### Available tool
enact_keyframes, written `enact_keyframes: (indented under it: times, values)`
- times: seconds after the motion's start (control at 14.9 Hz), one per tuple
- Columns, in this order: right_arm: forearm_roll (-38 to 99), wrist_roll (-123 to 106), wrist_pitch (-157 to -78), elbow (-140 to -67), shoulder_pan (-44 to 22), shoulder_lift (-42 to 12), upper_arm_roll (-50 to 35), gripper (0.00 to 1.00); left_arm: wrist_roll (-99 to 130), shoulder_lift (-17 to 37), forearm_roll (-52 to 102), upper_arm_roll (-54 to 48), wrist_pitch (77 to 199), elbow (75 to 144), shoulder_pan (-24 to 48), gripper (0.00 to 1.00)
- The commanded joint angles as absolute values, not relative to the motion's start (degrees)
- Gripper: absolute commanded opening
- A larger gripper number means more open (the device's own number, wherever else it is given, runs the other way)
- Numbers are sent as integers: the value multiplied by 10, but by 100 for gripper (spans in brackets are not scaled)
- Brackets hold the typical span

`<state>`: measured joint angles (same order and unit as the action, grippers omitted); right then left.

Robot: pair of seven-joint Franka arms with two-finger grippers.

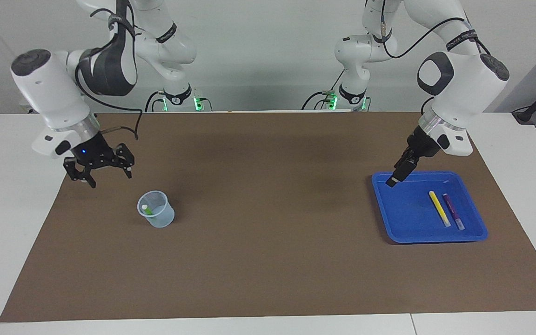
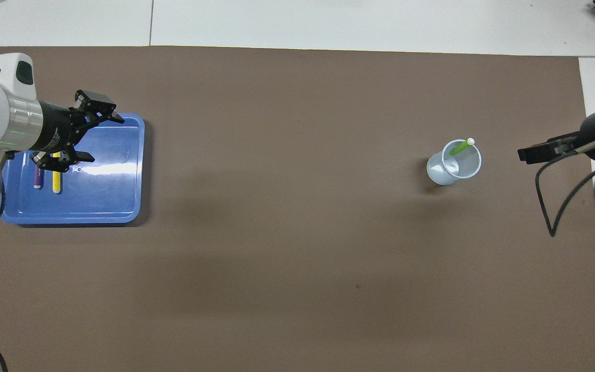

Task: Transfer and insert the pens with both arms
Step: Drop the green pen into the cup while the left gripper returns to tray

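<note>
A green pen [image 1: 148,210] [image 2: 461,147] stands tilted in a clear cup [image 1: 158,219] [image 2: 451,170], its pale cap at the rim. A yellow pen [image 1: 439,208] [image 2: 57,181] and a purple pen [image 1: 453,211] [image 2: 38,178] lie side by side in a blue tray [image 1: 407,223] [image 2: 101,201]. My left gripper [image 1: 391,181] [image 2: 102,138] hangs open over the tray, beside the two pens, holding nothing. My right gripper [image 1: 110,179] [image 2: 523,154] is open and empty, raised over the mat between the cup and the right arm's end of the table.
A brown mat [image 1: 268,260] covers most of the white table [image 1: 7,223]. A black cable [image 2: 556,206] loops down from the right arm's wrist. Green-lit arm bases [image 1: 179,100] stand at the robots' edge of the table.
</note>
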<state>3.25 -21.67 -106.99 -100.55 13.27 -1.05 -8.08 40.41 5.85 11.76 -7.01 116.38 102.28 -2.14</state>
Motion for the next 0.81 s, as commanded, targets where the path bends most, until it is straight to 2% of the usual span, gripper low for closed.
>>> enact_keyframes:
  times: [0.0,0.47,0.74]
  values:
    - [19,-178,-997,-989,133,20,-87,100,318,44,94,-75,1150,1036,-50,100]
    - [19,-146,-983,-997,133,30,-89,100,86,35,27,-75,1150,1056,-105,100]
    - [18,-144,-962,-998,132,33,-88,100,28,62,-2,-75,1191,1056,-125,100]
